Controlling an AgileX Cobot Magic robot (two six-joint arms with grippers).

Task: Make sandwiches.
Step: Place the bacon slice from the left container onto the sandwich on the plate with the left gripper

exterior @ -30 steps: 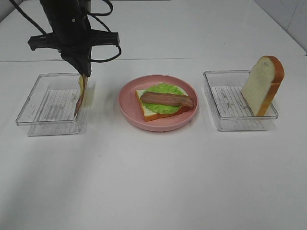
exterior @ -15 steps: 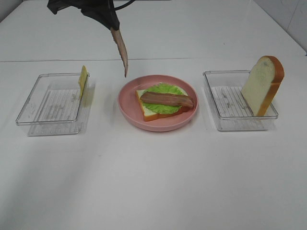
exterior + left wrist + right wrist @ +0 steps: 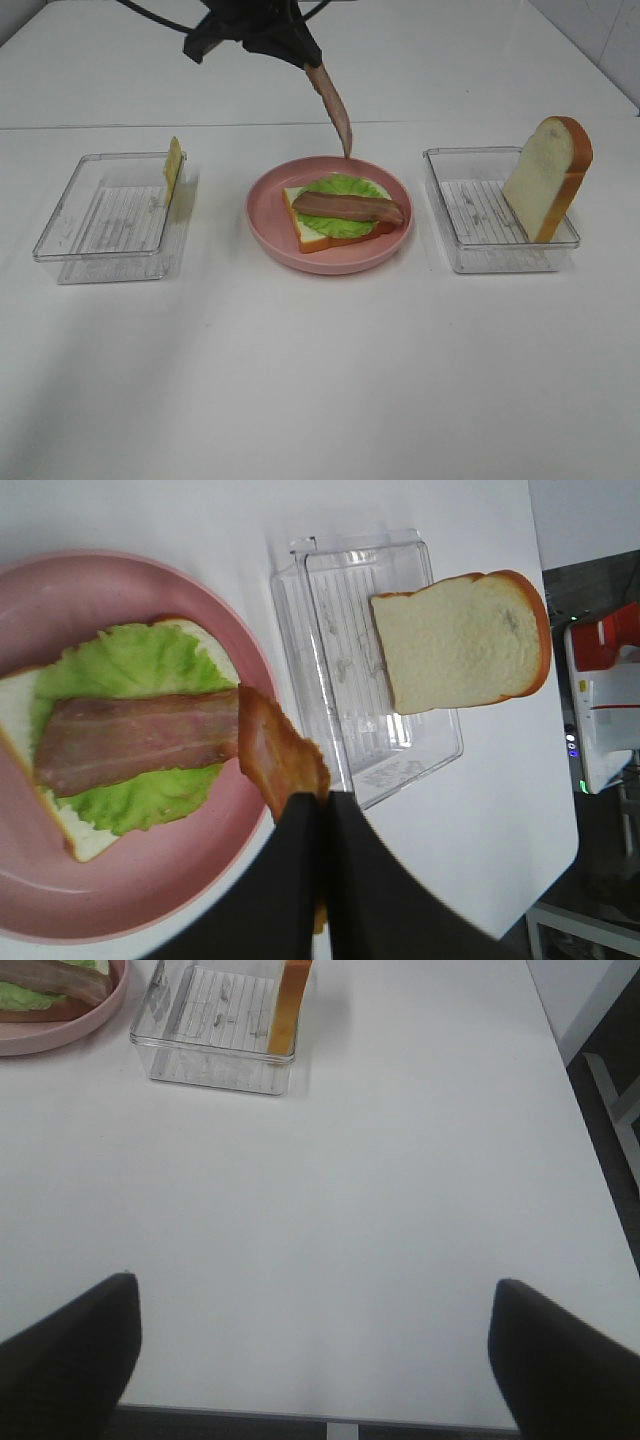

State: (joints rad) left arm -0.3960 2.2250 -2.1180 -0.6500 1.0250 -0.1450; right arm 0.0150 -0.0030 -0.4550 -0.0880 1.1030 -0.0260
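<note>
Bacon strip (image 3: pixel 335 108) dangles from the clamped left gripper (image 3: pixel 325 805) over the 12 o'clock rim of the pink plate (image 3: pixel 330 262); half-built sandwich (image 3: pixel 340 215) lies at its centre; right gripper (image 3: pixel 315 1345) gapes wide.

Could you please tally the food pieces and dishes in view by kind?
Bread slices: 2
Bacon strips: 2
Lettuce leaves: 1
Cheese squares: 1
Pink plates: 1
Clear containers: 2
Total: 9
</note>
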